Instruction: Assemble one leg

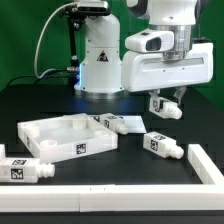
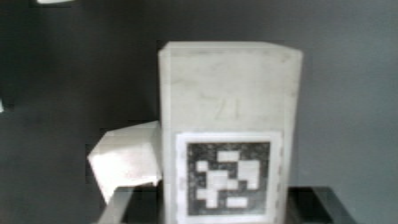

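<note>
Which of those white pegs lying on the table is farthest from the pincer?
The leg at the exterior view's far left, lying alone in front of the square panel. The others lie further to that view's right, nearer the pincer.

White Panda arm point(image 1: 98, 45) standing on its base point(image 1: 100, 82) at the back, bulky wrist point(image 1: 165, 58) reaching forward at the exterior view's right, gripper point(image 1: 166, 104) pointing down, held in the air, jaws closed on the leg point(image 2: 222, 100)
</note>
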`<state>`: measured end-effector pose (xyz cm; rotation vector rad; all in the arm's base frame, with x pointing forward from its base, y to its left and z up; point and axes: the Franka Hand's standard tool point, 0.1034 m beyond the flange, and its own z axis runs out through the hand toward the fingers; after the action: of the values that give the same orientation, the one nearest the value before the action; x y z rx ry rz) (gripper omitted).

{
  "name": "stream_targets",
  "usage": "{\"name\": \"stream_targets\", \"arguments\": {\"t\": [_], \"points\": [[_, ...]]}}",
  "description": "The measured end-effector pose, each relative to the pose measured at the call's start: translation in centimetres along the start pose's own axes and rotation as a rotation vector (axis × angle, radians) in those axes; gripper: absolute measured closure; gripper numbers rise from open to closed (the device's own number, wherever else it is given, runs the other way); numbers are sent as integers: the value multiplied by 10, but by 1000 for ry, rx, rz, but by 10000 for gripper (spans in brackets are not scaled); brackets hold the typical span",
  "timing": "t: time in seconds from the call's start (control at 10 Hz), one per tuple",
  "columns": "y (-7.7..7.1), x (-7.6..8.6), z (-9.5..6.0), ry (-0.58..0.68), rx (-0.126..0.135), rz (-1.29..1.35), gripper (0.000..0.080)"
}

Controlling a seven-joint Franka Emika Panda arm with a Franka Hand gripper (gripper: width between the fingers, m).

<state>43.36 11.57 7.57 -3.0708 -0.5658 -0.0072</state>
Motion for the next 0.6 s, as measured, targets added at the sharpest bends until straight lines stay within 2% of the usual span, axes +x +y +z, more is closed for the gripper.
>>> {"name": "stream_targets", "arguments": {"t": [0.2,0.3,0.4,0.6], "points": [[-1,-1,1,-1,0,-1,515],[-6,-5,6,17,-3,-24,515],[-15,-13,16,30,-3,-57,515],[-16,-22,39,28,11,-73,515]]}}
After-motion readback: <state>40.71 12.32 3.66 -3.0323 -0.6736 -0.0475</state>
